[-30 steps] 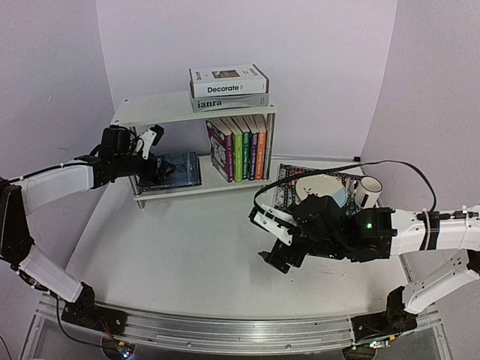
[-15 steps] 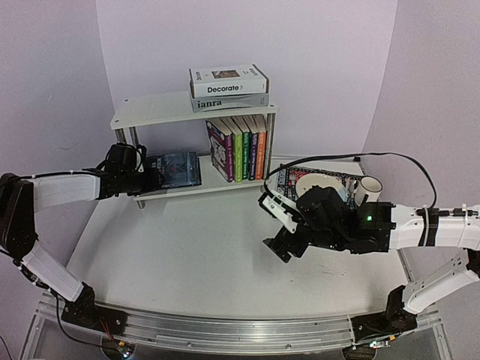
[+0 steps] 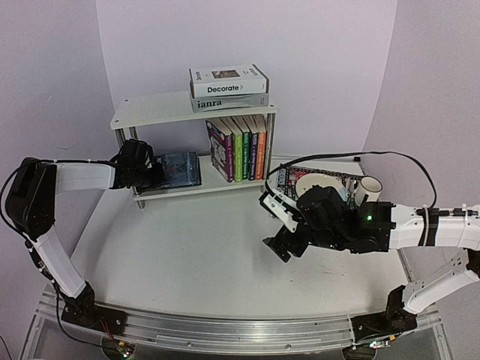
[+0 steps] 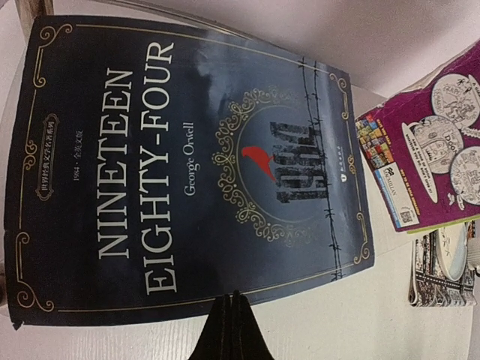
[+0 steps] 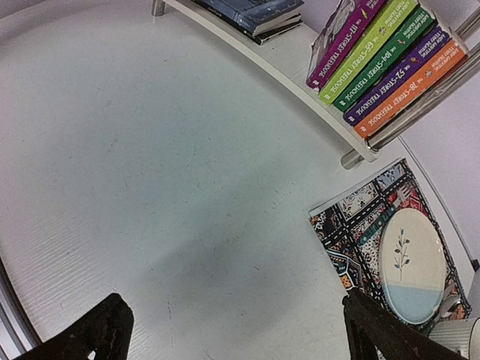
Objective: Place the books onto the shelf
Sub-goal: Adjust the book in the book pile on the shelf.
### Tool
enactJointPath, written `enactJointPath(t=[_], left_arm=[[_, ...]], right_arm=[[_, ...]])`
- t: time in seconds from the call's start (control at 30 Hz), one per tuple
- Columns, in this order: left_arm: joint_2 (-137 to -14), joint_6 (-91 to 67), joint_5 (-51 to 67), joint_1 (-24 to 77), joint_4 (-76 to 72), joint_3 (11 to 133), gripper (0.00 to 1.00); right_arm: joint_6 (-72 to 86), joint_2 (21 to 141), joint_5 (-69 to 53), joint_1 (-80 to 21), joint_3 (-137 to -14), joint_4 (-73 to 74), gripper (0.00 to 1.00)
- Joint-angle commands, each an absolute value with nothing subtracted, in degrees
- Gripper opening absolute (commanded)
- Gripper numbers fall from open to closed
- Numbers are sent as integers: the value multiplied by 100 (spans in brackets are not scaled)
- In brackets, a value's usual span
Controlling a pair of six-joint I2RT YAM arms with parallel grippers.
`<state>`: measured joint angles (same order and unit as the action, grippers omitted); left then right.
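Every book in view is on the shelf (image 3: 150,111), so the task looks close to done. On the shelf's top tier, toward its right end, the Decorate book (image 3: 229,79) lies flat on the ianra book (image 3: 225,103). On the lower tier the Treehouse paperbacks (image 3: 240,148) stand upright at the right end, leaning slightly against the right-hand legs, which keep them from toppling. The dark book (image 4: 187,172), titled Nineteen Eighty-Four, lies flat at the left end of that tier.

The left end effector (image 4: 232,315) is at the shelf's front left corner with its fingers pressed together, holding nothing. Their tips meet the dark book's near edge. Closed like this they make a blunt pusher, likely meant to nudge the book further in.

The right end effector (image 3: 276,229) hovers over the bench (image 3: 187,255) in front of the shelf's right end, spread wide and empty, probably waiting clear of the work. A placemat (image 3: 289,180) with a plate (image 3: 319,186) and a mug (image 3: 367,191) sit to the right of the shelf.
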<state>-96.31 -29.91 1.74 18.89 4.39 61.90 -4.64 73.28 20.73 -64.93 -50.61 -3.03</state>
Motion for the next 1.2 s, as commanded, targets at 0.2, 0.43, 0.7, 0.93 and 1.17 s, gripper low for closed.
enactJointPath(t=[0.2,0.43,0.7,0.93,1.17], left_arm=[[-9651,-3050,483,1813,579,6416,0],[-9282,-3045,525,1814,673,5972,0],[-9472,-3035,521,1810,685,5964,0],[-9679,-2995,454,1798,686,6079,0],[-9841,-2979,422,1765,689,6212,0]], right_arm=[[-332,7321,2054,-6455,-4973,-335,98],[-299,7473,1910,-6436,-4968,-404,98],[-299,7562,1850,-6423,-5022,-448,98],[-283,7548,1867,-6413,-5001,-448,98],[-314,7559,1892,-6379,-5050,-448,98]])
